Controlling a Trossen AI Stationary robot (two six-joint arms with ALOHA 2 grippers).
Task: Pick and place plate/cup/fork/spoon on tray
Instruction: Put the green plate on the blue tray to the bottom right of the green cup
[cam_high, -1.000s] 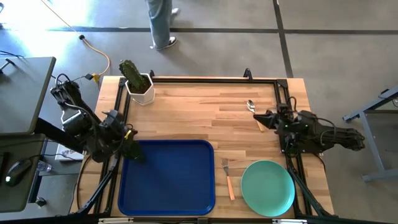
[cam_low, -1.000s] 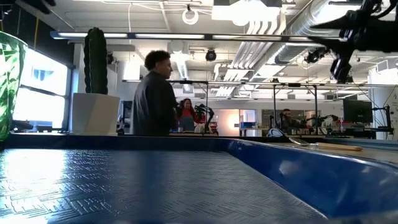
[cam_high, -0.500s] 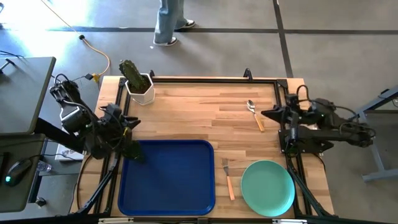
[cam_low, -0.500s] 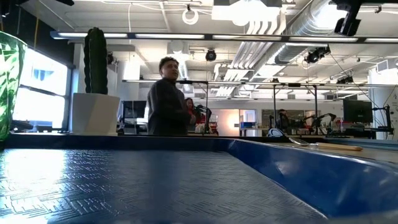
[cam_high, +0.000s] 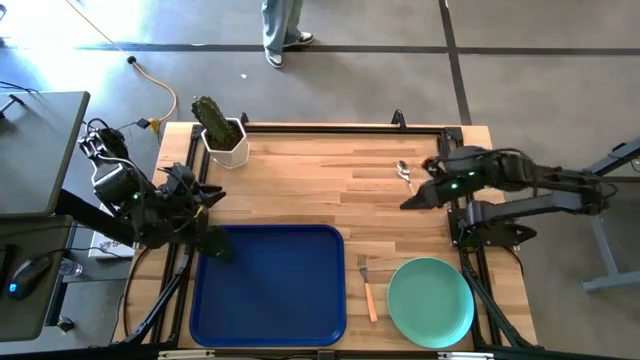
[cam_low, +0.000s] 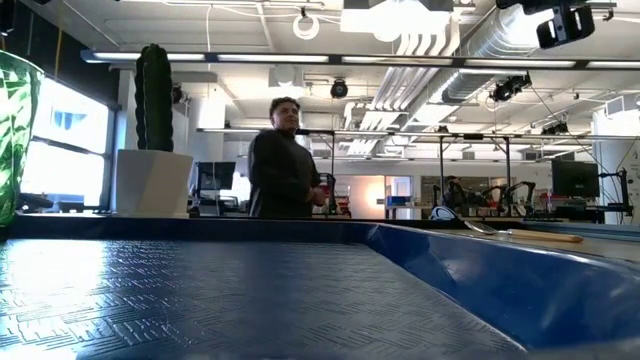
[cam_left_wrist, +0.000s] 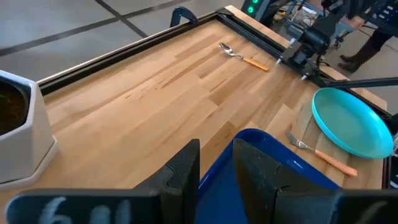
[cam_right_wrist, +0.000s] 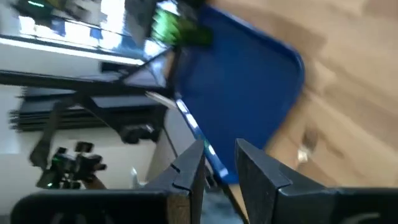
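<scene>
The olive-green cup (cam_high: 216, 244) stands upright in the blue tray's (cam_high: 268, 290) far left corner; it also shows in the low view (cam_low: 14, 130). The mint-green plate (cam_high: 430, 301) and the fork (cam_high: 366, 286) lie on the table right of the tray. The spoon (cam_high: 409, 183) lies at the far right. My left gripper (cam_high: 210, 195) hovers part open over the table's left edge, just beyond the cup. My right gripper (cam_high: 406, 204) is part open, raised above the table next to the spoon's handle, pointing toward the tray.
A white hexagonal pot with a cactus (cam_high: 222, 135) stands at the far left corner. A black frame rail (cam_high: 330, 127) runs along the table's edges. A person (cam_low: 285, 160) stands behind the table. Bare wood (cam_high: 310, 185) lies between pot and spoon.
My right gripper has risen from the table's right edge and swung out toward the left and near side, past the spoon's handle. The person behind the table has walked toward the right. The cup, plate, fork and spoon have stayed put.
</scene>
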